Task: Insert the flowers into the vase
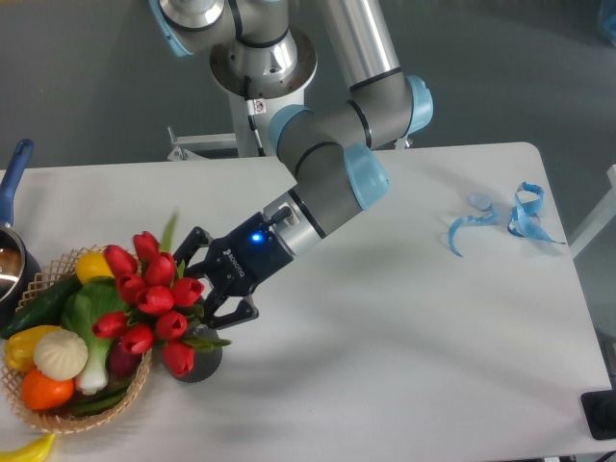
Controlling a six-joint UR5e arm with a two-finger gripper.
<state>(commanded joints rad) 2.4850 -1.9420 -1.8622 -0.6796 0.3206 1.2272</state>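
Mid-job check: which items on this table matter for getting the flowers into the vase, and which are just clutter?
Part of the job:
- flowers, being released by the gripper
- vase, mostly hidden under the blooms

Lying about:
- woven basket of vegetables
- blue ribbon scraps
- pan with blue handle at the left edge

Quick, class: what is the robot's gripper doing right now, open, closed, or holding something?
Gripper: open, releasing the bunch into the vase.
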